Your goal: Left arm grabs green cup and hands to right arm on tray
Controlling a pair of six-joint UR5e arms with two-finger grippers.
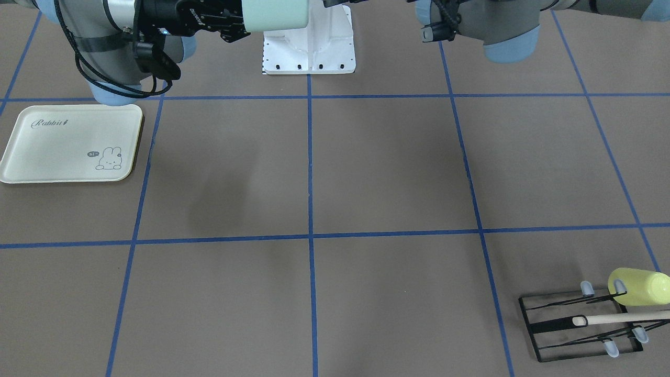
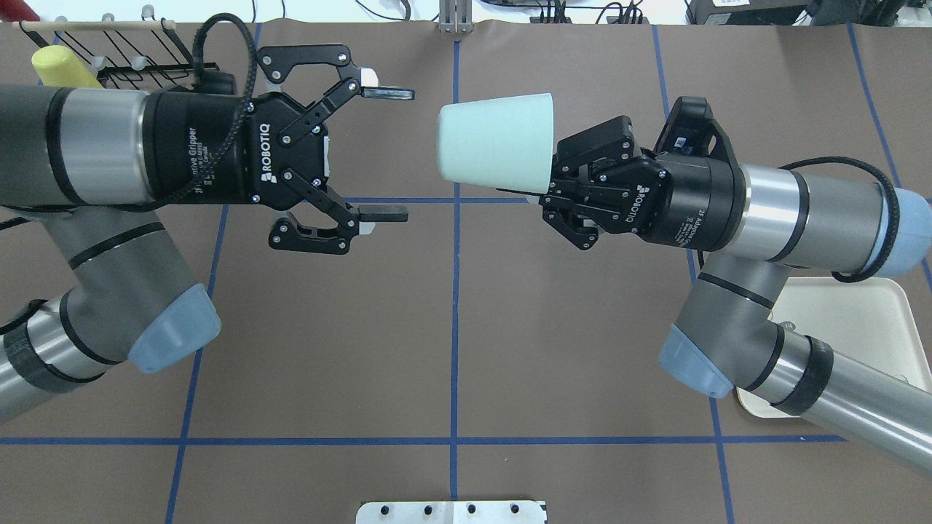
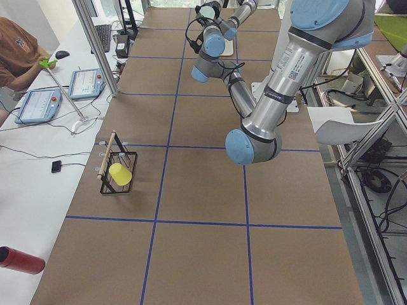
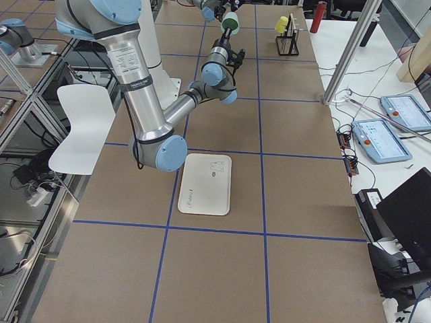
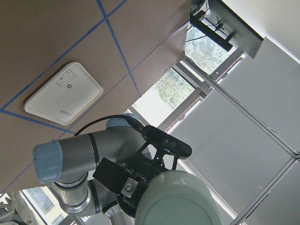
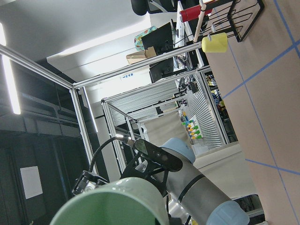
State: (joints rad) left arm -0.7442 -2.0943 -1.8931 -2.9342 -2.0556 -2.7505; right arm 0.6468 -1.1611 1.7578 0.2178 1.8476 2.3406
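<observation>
The green cup is in the air above the middle of the tabletop, lying on its side with its base pointing left. The right end effector is clamped on the rim end of the cup. The left end effector has its fingers spread wide, just left of the cup and not touching it.

Judged from this, the transfer is complete and the placing step is in hand. The tray lies on the right, partly under the right arm.

To place well:
- Draw the left arm clear.
- Swing the cup right, over bare tray surface.
- Turn the cup upright.
- Lower it until the base seats, then release.

The grip looks shallow, so move slowly to avoid slip.
</observation>
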